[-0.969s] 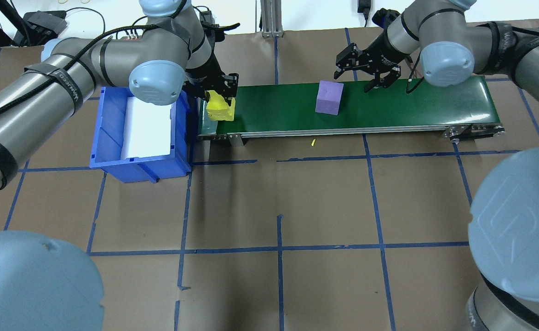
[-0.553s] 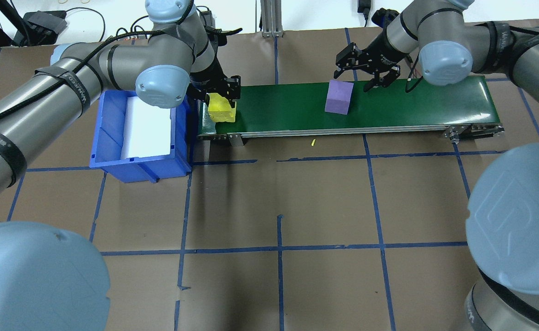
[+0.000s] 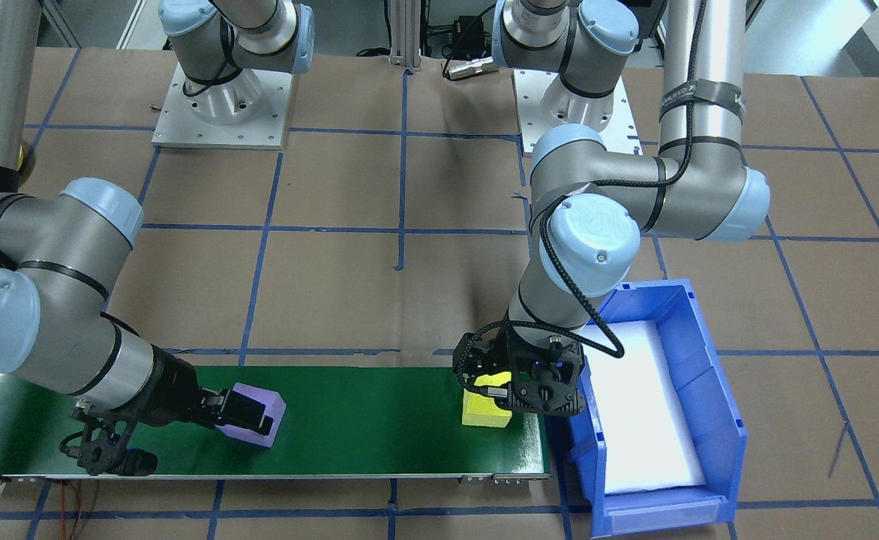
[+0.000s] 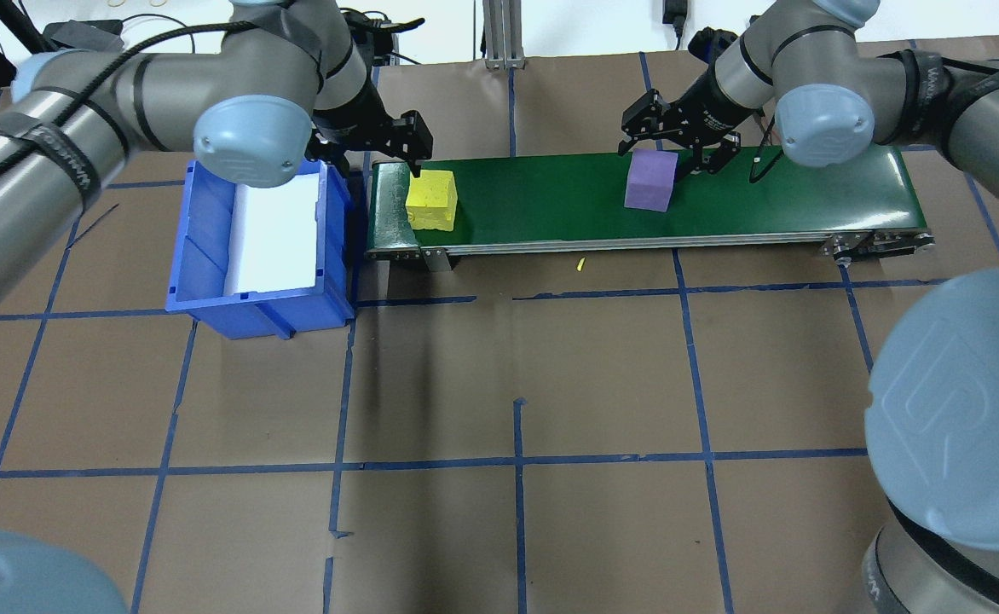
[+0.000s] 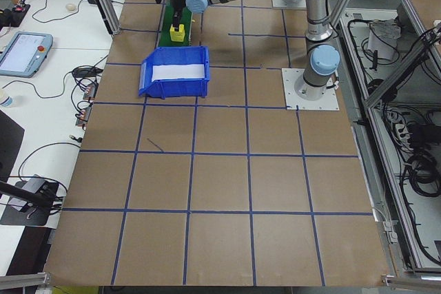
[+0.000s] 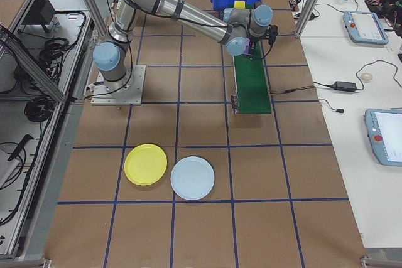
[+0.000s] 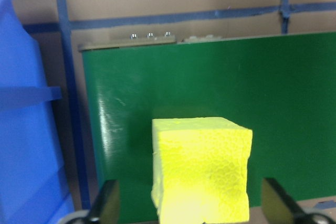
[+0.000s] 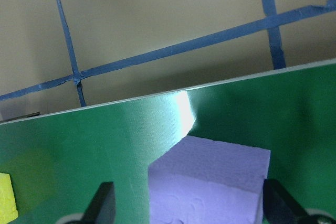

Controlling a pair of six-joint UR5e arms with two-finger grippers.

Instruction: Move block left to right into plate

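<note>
Left gripper (image 4: pixel 397 141) has let go of the yellow block (image 4: pixel 431 200) and lifted, fingers apart; purple block (image 4: pixel 650 180) slid rightward between the right gripper (image 4: pixel 678 141)'s spread fingers. Only the right-side view shows the yellow plate (image 6: pixel 146 164), lower left.

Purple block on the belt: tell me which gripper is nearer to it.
Right. The right gripper straddles the purple block, fingers open on either side. The left gripper hangs over the yellow block at the belt's other end.

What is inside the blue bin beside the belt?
The blue bin holds only a white foam-like liner covering its floor; no blocks show on it. Whatever lies beneath the liner is hidden. The yellow block sits outside, on the green belt.
</note>
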